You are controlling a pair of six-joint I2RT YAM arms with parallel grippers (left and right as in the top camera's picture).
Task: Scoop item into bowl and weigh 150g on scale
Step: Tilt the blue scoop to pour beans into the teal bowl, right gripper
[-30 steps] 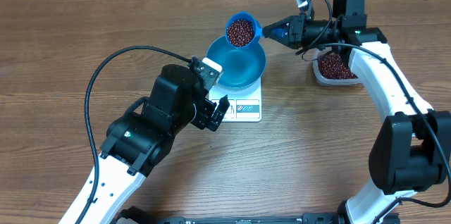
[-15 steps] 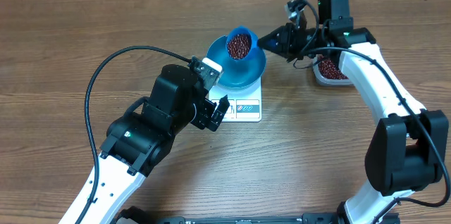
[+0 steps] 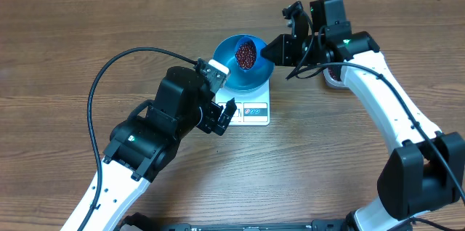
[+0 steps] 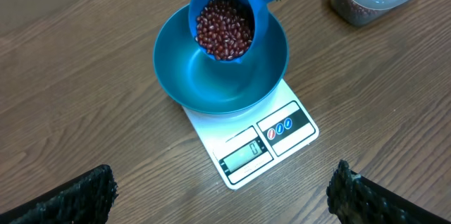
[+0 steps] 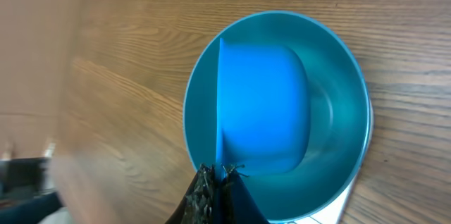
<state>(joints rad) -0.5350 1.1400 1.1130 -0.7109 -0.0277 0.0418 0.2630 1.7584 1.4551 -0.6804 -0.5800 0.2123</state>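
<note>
Left gripper [image 4: 222, 192], mine, jaws wide and empty, at scale's left. Right gripper [image 3: 270, 48], mine, clamped on scoop [image 4: 257, 13] handle. Bowl [image 4: 169, 69], blue, seated on scale. Tub [image 4: 352, 9], clear, beyond scale's right. Scoop tilted above scale, over bowl, holding beans [image 4: 224, 27].

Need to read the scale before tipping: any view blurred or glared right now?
Left wrist: sharp, even light, no glare; scale and its display in focus. Right wrist: left side smeared, bowl and scoop crisp. Overhead: clear, soft shadows, display too small to read.
</note>
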